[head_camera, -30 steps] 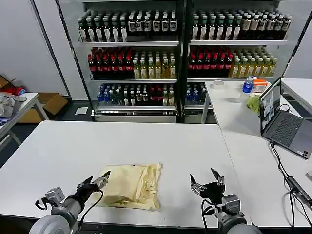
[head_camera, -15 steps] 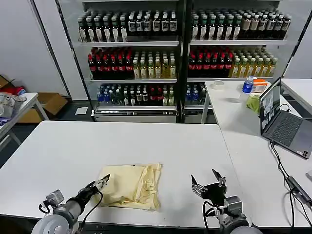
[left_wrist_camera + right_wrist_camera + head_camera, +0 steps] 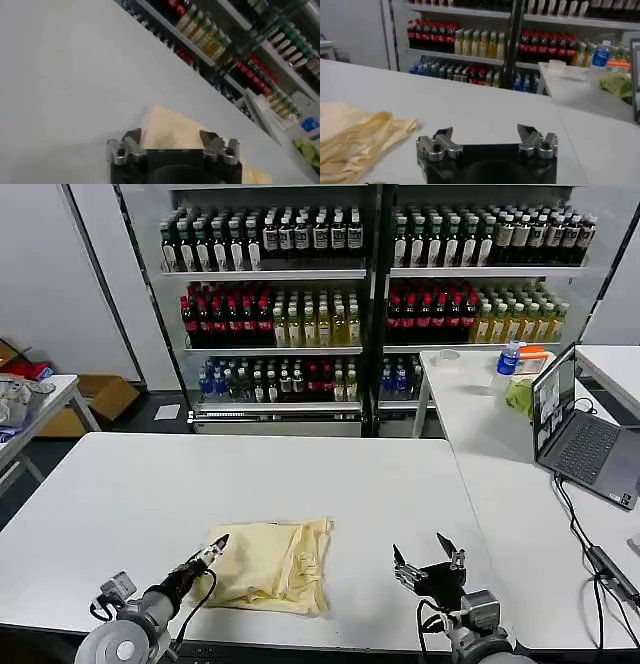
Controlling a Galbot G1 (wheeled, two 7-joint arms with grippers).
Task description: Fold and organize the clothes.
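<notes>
1. T-shirt lies bunched into a rough rectangle on the near part of the white table, a bit left of centre. Not a neat fold; edges are uneven and layers pile up on its right side.
2. Left gripper sits low at the shirt's left side, just beside or touching the edge; I can't tell which. Jaws spread, nothing between them.
3. Right gripper sits right of the shirt, well apart from it, over bare table. Jaws released, empty.
4. My read: both arms flank the cloth so each can pick up an edge. Left looks staged for a corner pick; right has a reach to make first.
5. Text: no readable labels. Bottles on the far shelves and the laptop on the right table show nothing legible. Neck label not visible.
</notes>
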